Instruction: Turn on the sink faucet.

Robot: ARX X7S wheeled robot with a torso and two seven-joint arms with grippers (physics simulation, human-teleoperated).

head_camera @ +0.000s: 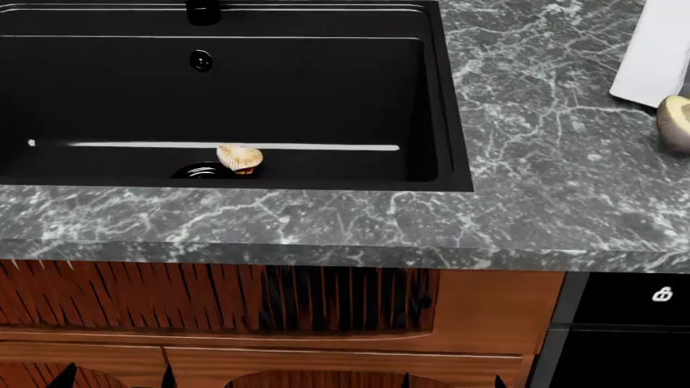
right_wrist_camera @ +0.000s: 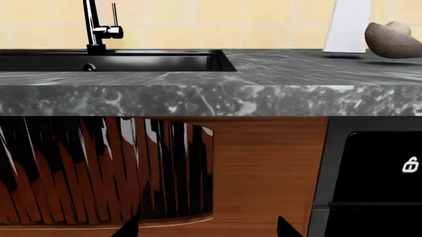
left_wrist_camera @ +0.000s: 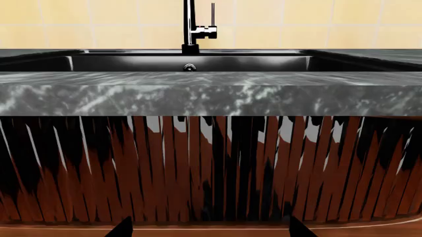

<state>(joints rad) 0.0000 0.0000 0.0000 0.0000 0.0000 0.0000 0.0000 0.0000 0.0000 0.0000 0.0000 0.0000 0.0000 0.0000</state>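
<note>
The sink faucet [left_wrist_camera: 189, 24] is a glossy black tube on a round base behind the sink [left_wrist_camera: 132, 62], with a chrome side block [left_wrist_camera: 205, 32] and a thin upright black lever [left_wrist_camera: 213, 14]. It also shows in the right wrist view [right_wrist_camera: 89, 24]; the head view shows only its base [head_camera: 203, 10]. The sink [head_camera: 437, 97] is a deep black basin with an overflow hole [head_camera: 200, 59] and a drain [head_camera: 197, 171]. My left gripper [left_wrist_camera: 209, 231] and right gripper [right_wrist_camera: 207, 231] are open and empty, low in front of the cabinet, far below the faucet.
A tan shell-like object [head_camera: 239, 158] lies by the drain. A white board [head_camera: 658, 52] and a round brown object [head_camera: 675, 121] sit on the grey marble counter [head_camera: 539, 186] at the right. Slatted wooden cabinet doors [head_camera: 161, 295] lie under the counter, with a black appliance [head_camera: 625, 331] beside them.
</note>
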